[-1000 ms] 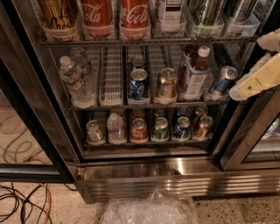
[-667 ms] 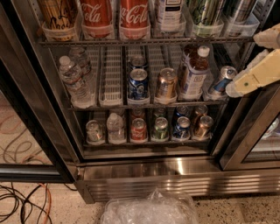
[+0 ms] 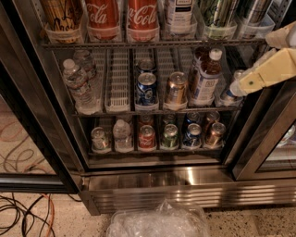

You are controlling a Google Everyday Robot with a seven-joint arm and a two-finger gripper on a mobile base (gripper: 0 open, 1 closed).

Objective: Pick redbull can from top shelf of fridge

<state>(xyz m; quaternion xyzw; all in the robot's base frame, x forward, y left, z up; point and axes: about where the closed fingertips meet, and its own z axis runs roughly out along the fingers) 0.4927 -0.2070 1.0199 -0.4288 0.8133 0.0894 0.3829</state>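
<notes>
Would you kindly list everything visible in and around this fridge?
fridge: one, black frames, steel base.
top shelf: one, grey wire, upper edge.
redbull can: one, silvery-grey and blue, top shelf right end.
green-and-black can: one, left of redbull can.
white-labelled can: one, top shelf centre.
Coca-Cola cans: two, red, top shelf left of centre.
tan can: one, black lettering, top shelf far left.
water bottles: two, clear, middle shelf left.
middle-shelf cans: two in front, blue and copper, centre.
capped bottle: one, dark, middle shelf right.
bottom-row drinks: six in front, mixed colours, lowest shelf.
plastic bag: one, clear, floor below fridge.
cables: several, black and orange, floor left.
gripper: one, cream, by middle shelf's right end, below top shelf.
</notes>
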